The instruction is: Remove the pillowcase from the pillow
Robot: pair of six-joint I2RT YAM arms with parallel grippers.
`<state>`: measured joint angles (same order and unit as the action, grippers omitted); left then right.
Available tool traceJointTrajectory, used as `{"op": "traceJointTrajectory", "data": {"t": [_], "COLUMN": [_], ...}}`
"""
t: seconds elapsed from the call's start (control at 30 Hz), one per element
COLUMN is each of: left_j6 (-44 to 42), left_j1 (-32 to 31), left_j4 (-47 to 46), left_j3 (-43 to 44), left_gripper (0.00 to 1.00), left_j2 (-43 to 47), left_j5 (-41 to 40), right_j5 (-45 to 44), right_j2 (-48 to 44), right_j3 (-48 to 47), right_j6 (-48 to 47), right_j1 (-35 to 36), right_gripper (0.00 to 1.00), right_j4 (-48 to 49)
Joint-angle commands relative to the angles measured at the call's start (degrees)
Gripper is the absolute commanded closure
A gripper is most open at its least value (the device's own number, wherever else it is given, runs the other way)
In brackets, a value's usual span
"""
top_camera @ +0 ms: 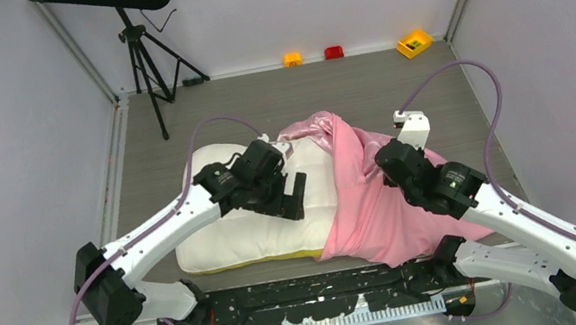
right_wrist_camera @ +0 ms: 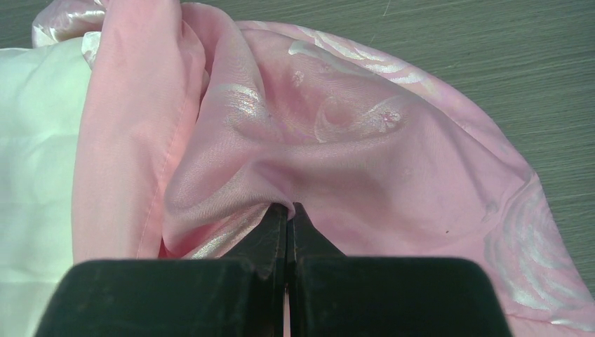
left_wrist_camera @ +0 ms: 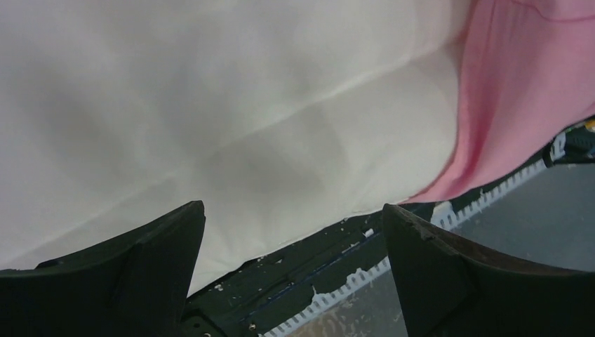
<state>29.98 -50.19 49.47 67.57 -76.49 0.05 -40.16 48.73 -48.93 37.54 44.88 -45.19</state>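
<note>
pillowcase [top_camera: 378,200] bunched over right-arm end of pillow [top_camera: 234,232] | satin reads light, limp, slippery; I'd grip a thick fold, not a single layer | right gripper [right_wrist_camera: 288,210] pinched closed on a pillowcase fold | left gripper [left_wrist_camera: 291,209] spread wide above pillow, empty

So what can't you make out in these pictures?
Top view: the pillow's right end, covered by the pillowcase.
Left wrist view: most of the pillow, cut off by the frame edges.
Top view: small orange, red and yellow items by the far wall, too small to identify.
</note>
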Motion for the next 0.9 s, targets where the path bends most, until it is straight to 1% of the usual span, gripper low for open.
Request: {"op": "traceJointTrajectory", "data": {"t": [0.0, 0.1, 0.2, 0.27, 0.3, 0.33, 0.37, 0.43, 0.47, 0.5, 0.57, 0.6, 0.67, 0.73, 0.87], "left_j6": [-2.8, -4.6, -4.4, -2.1, -1.0, -0.2, 0.6, 2.5, 3.5, 4.8, 7.4, 8.5, 9.8, 9.6, 7.7], "left_j1": [-0.2, -0.2, 0.0, 0.2, 0.3, 0.5, 0.7, 1.6, 2.7, 3.9, 7.2, 8.7, 12.4, 14.1, 14.4], "left_j4": [-8.8, -7.6, -9.1, -9.9, -9.9, -10.1, -10.8, -13.7, -16.0, -17.9, -20.9, -21.6, -21.9, -22.0, -20.7], "left_j3": [-2.2, -2.5, -3.9, -4.8, -5.3, -5.9, -6.8, -10.3, -11.5, -13.5, -16.7, -17.9, -19.6, -20.5, -20.8], "left_gripper": [0.00, 0.00, 0.00, 0.08, 0.12, 0.21, 0.34, 0.57, 0.69, 0.79, 0.97, 1.00, 1.00, 1.00, 1.00], "left_j2": [-0.8, -3.6, -8.9, -12.6, -14.2, -14.8, -14.8, -13.4, -12.4, -11.4, -9.8, -9.2, -8.1, -6.5, -3.3], "left_j5": [14.5, 10.9, 12.4, 10.4, 7.9, 5.4, 2.4, -2.7, -3.0, -3.0, -2.7, -2.8, -3.0, -3.6, -5.5], "right_j5": [-2.4, -2.9, -2.8, -2.7, -2.6, -2.8, -3.0, -3.0, -2.9, -3.1, -3.7, -3.9, -3.8, -2.8, 2.7], "right_j2": [-1.4, -2.3, -2.6, -2.2, -2.1, -1.7, -1.4, -0.6, -0.4, -0.5, -0.9, -1.4, -2.5, -3.2, -2.3], "right_j3": [-0.3, 0.2, 0.7, 0.8, 0.6, 0.2, -0.3, -1.9, -2.4, -3.0, -4.0, -4.2, -4.1, -3.6, -2.0], "right_j6": [0.8, 0.9, 1.3, 1.3, 1.3, 1.4, 1.6, 0.9, 0.3, -0.2, -0.9, -1.1, -1.1, -0.5, 0.9], "right_j1": [-0.3, -0.3, -0.3, -0.3, -0.3, -0.3, -0.3, -0.3, -0.3, -0.3, -0.2, -0.3, -0.3, -0.3, -0.3], "right_gripper": [1.00, 1.00, 1.00, 1.00, 0.93, 0.81, 0.69, 0.48, 0.42, 0.33, 0.28, 0.27, 0.27, 0.26, 0.24], "right_j4": [0.9, 0.5, 0.5, 0.5, 0.3, -0.3, -1.1, -2.8, -3.6, -4.5, -6.3, -7.0, -8.0, -8.2, -5.8]}}
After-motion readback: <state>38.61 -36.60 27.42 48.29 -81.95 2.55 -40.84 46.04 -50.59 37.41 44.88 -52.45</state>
